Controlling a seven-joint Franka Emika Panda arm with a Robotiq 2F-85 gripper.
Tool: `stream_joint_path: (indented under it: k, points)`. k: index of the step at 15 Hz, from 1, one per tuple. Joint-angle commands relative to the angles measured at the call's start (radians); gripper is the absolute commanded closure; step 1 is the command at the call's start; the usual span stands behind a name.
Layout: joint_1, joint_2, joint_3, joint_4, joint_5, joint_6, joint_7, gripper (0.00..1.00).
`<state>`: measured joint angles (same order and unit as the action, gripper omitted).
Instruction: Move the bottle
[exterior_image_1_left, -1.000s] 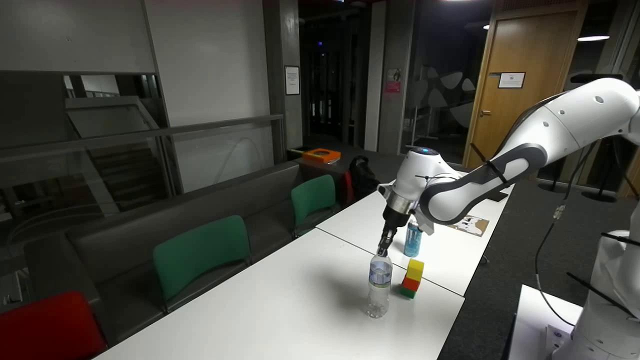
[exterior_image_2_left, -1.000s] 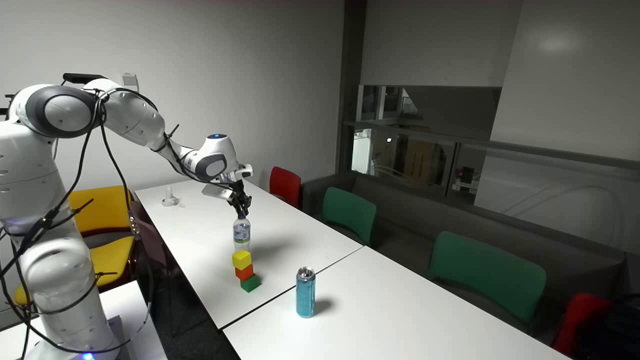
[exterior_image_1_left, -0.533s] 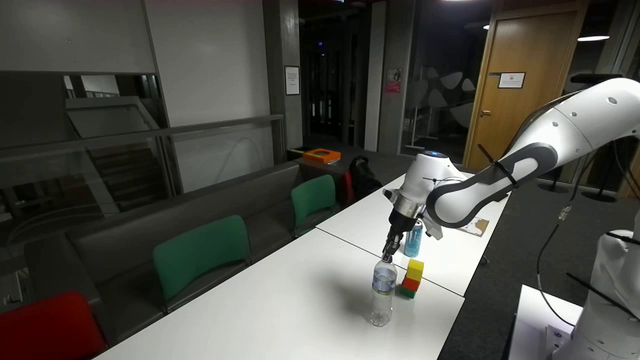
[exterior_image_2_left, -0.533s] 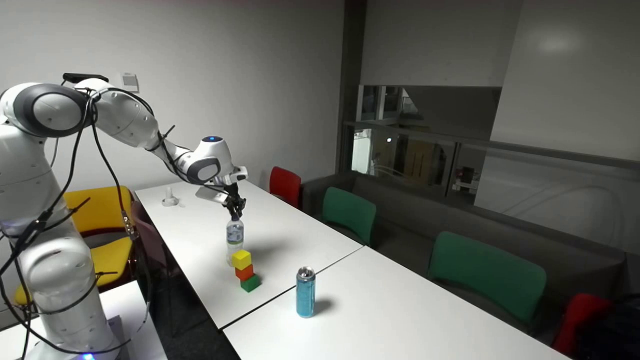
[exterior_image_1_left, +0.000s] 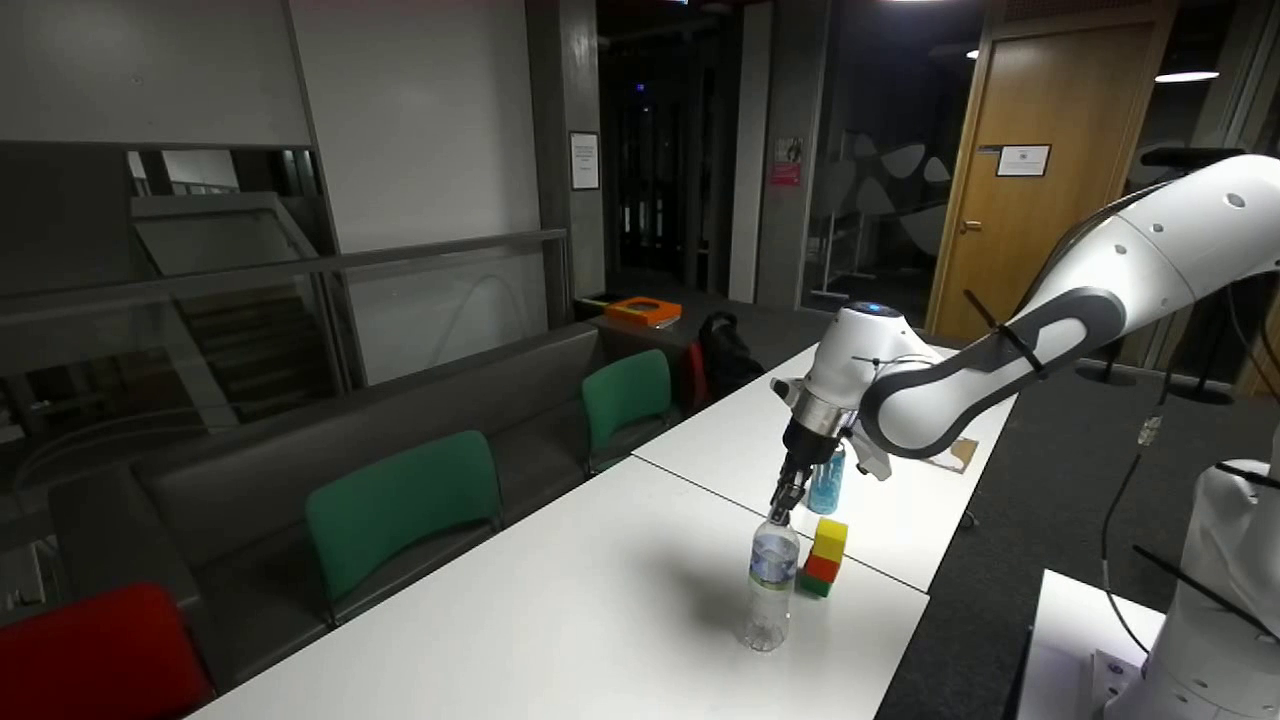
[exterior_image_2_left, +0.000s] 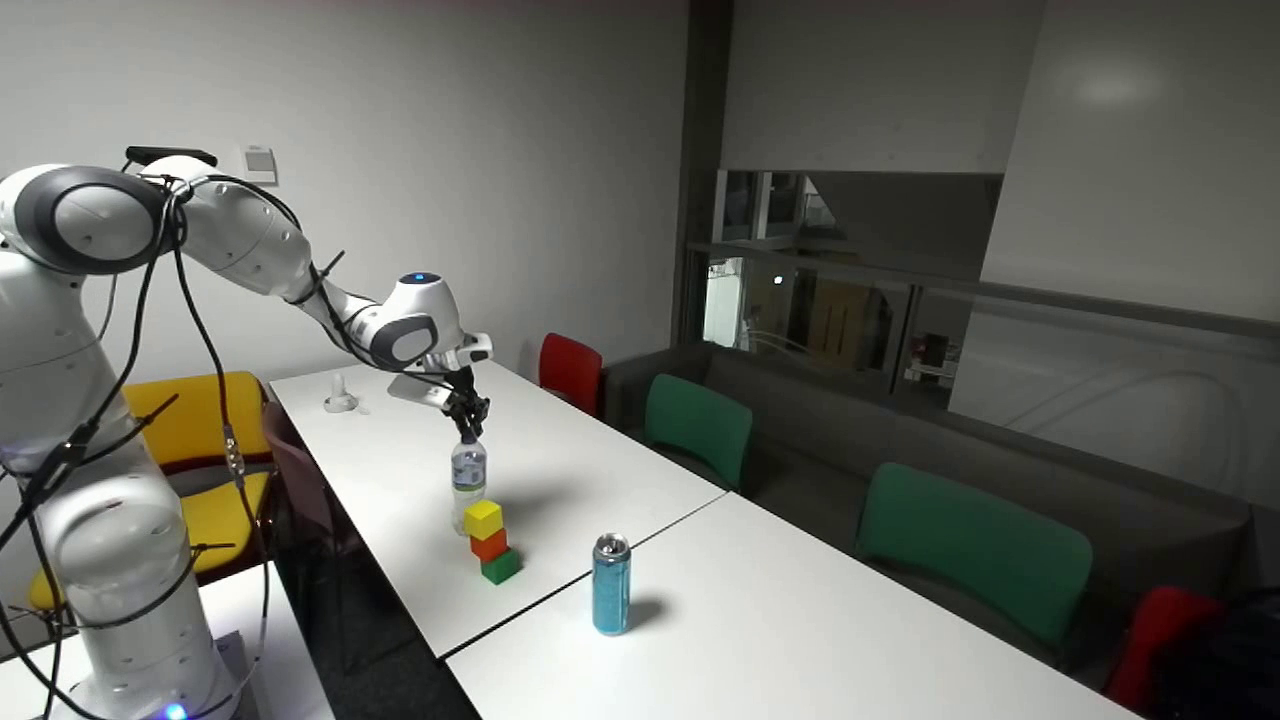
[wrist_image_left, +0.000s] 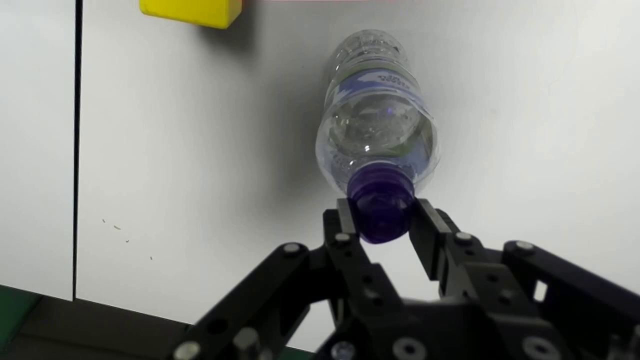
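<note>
My tool (wrist_image_left: 384, 216) is clamped on the bottle (wrist_image_left: 375, 120), black pads (wrist_image_left: 430, 225) against both sides of its dark purple-blue cap (wrist_image_left: 381, 195), so the jaws stand only as far apart as that cap is wide. Thin, see-through plastic body, ridged toward the bottom, with a blue-and-white label (wrist_image_left: 375, 82). It's roughly upright, on or just above the smooth white tabletop (exterior_image_2_left: 600, 460), honestly can't tell which. Near it there's a stack: yellow cube (exterior_image_2_left: 484, 519), orange-red cube (exterior_image_2_left: 489, 544), green cube (exterior_image_2_left: 500, 566). Across the seam (wrist_image_left: 77, 150), a shiny blue metal can (exterior_image_2_left: 611, 585).
</note>
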<state>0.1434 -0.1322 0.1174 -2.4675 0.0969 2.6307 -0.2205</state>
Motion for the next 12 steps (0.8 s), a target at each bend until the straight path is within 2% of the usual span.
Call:
stream_joint_path:
  k: [1,6,7,8,9,12]
  points:
    - [-0.015,-0.051,0.002,-0.04,-0.081,0.0,0.077,0.91]
    - [-0.015,-0.054,0.005,-0.038,-0.147,-0.011,0.142,0.91]
    - [-0.014,-0.054,0.005,-0.038,-0.151,-0.015,0.145,0.82]
    - [-0.012,-0.056,0.004,-0.038,-0.15,-0.016,0.146,0.41]
    - [-0.012,-0.057,0.004,-0.039,-0.151,-0.017,0.147,0.4]
    - [-0.01,-0.059,0.003,-0.037,-0.143,-0.02,0.143,0.19]
